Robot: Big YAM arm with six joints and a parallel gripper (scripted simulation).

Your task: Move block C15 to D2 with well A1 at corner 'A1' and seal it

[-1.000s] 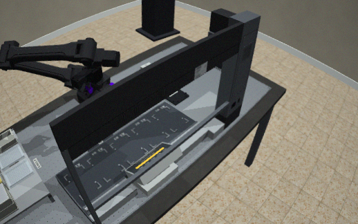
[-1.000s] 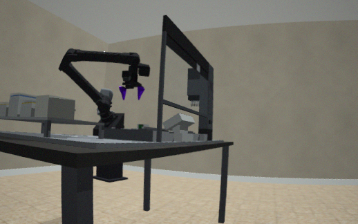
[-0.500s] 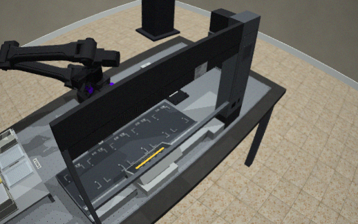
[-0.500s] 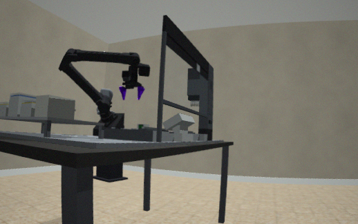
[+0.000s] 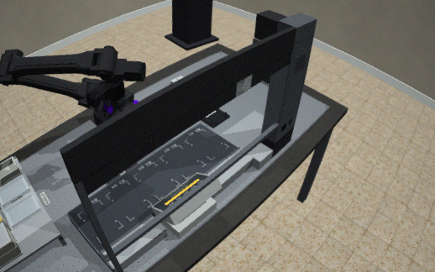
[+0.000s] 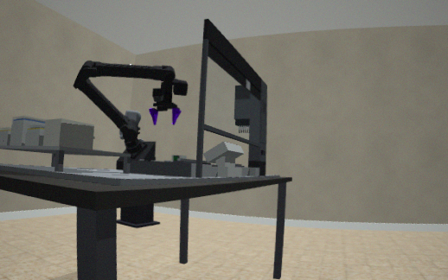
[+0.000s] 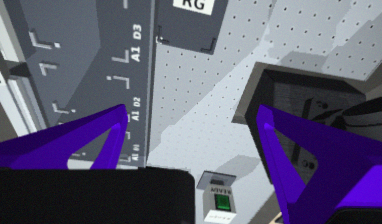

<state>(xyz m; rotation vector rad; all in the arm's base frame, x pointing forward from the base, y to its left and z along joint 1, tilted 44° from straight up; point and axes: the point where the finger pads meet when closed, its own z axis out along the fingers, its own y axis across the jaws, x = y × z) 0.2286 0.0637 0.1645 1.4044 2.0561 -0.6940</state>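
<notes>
i judge that the task is only at its beginning. my gripper (image 6: 164,117) hangs high above the table (image 6: 156,183), near my own base, and my jaws stand fully apart with nothing between them; in the wrist view both purple fingers are spread wide and only the table surface shows under them. below me i can read the deck labels d2 (image 7: 137,102) and d3 (image 7: 137,31), each with an engraved a1 mark beside it, and the corner brackets there hold no block, so d2 is not yet served. in the top view the whole row of positions on the deck (image 5: 144,185) shows only brackets. the regrip nest rg (image 7: 189,25) is without any item too. the ready key (image 7: 222,202) is just under my wrist, green, and it must wait until the very end. the labware stands on the shelf (image 6: 61,149), well apart from me, at the far left of the table; in the top view i see there several plates and boxes (image 5: 15,197). block c15 should be among them, but the labels are too small and i cannot tell which one it is. so everything is left: to reach the shelf, find and free c15, carry it to d2 with the correct a1 corner, have it sealed, let go, and then press the key.
</notes>
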